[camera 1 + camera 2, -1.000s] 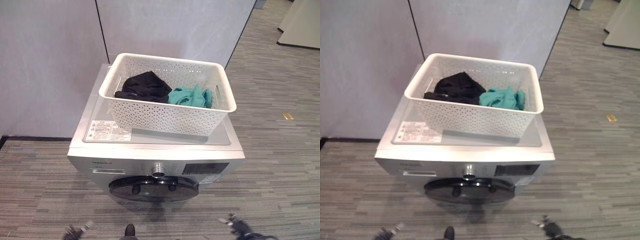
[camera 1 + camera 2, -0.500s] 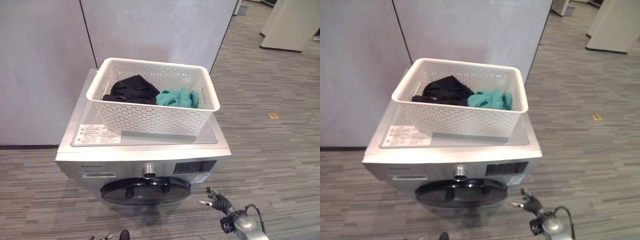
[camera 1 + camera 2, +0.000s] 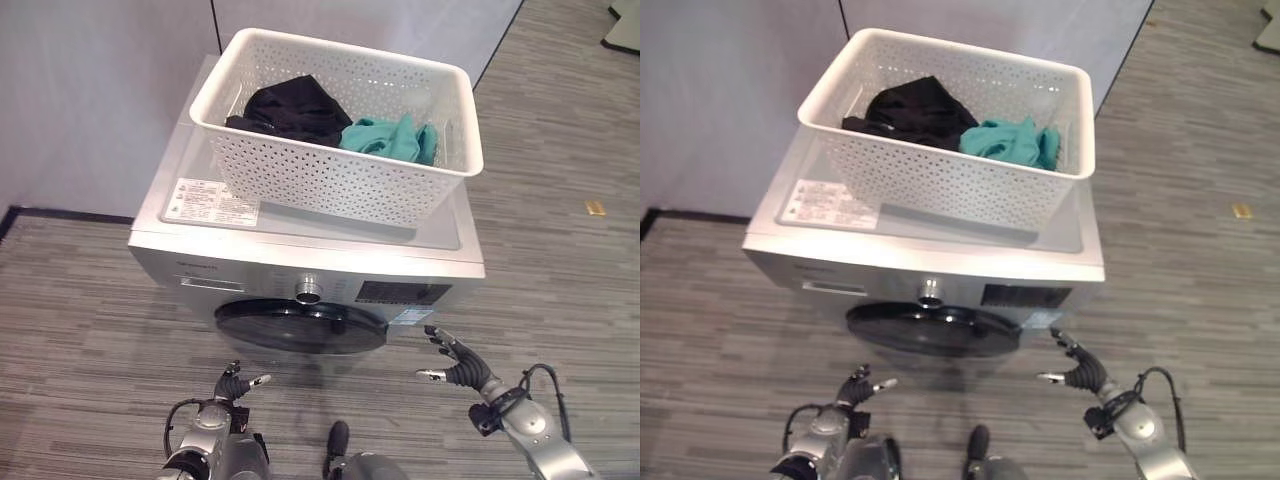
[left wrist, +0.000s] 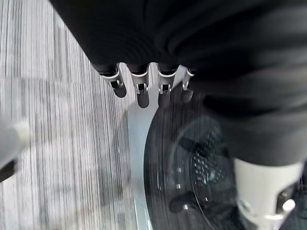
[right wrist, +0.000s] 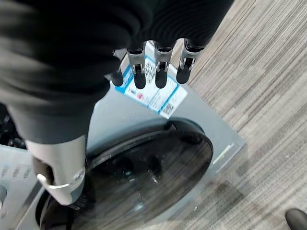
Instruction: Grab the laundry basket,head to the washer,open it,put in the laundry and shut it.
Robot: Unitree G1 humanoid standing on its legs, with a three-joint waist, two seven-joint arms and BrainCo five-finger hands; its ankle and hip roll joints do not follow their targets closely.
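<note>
From the left eye view, the white perforated laundry basket sits on top of the silver washer, holding a black garment on its left and a teal garment on its right; a white label lies on the washer top just left of the basket's near wall. The round dark door on the washer's front is closed, with a silver knob above it and a dark control panel to the right. The right hand hovers near the door's right edge, fingers spread and relaxed, grasping nothing. The left hand hangs low, below the door's left side, fingers loose and empty. The right eye view shows the same layout, on grey striped carpet. The left wrist view shows straight fingers above the door's rim. The right wrist view shows extended fingers near a blue and white sticker beside the door.
</note>
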